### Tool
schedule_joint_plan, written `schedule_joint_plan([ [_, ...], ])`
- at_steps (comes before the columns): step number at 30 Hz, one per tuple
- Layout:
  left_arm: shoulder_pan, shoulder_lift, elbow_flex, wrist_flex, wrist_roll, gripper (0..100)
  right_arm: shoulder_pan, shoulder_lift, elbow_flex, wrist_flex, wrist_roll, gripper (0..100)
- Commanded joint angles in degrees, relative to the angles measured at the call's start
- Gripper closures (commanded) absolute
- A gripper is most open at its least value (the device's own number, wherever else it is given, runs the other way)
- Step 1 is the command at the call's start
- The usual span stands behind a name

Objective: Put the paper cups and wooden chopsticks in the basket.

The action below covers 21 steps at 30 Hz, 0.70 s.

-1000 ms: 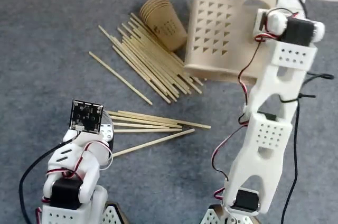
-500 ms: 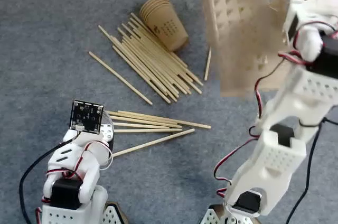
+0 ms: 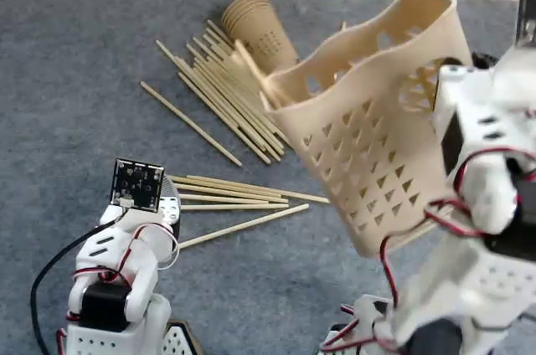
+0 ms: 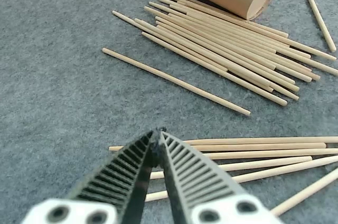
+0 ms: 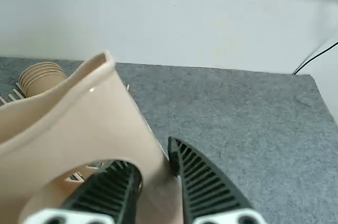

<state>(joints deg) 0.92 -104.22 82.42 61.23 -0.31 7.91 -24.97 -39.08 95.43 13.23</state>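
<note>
right claw (image 5: 154, 161) grips the basket (image 3: 377, 120) wall, holding it tilted at the right of the high view. it looks light and stiff. left claw (image 4: 158, 135) is closed, empty, lower left. cups (image 3: 260, 33) top centre and chopsticks (image 3: 234, 100) mid-frame look light and prone to roll.

paper cups (image 3: 260, 33): tan, printed, nested in one stack, lying on its side on the grey mat (image 3: 75, 79), touching the far end of the main bundle.
main bundle of chopsticks (image 3: 226, 100): pale wood, laid diagonally, roughly parallel.
single chopstick (image 3: 188, 123): apart, just beside the bundle.
smaller group of chopsticks (image 3: 239, 194): about five, fanned, nearer the arms.
basket (image 3: 377, 129): beige plastic with triangular cut-outs, tilted, raised off the mat, one wall pinched in the right gripper (image 5: 153, 155).
</note>
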Motion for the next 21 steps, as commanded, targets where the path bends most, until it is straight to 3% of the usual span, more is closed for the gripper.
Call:
schedule_joint_plan([
  [1,-2.24,-0.66,-0.13,-1.14,-0.26,99,-0.4,-7.43,16.31,-12.44,-1.32,99.3],
  [12,-2.86,-0.66,-0.13,-1.14,-0.18,99,-0.4,-29.67,71.6,-59.12,-5.71,99.3],
  [21,-2.86,-0.66,-0.13,-1.14,-0.18,99,4.88,-30.55,92.79,-90.15,-20.48,99.3],
])
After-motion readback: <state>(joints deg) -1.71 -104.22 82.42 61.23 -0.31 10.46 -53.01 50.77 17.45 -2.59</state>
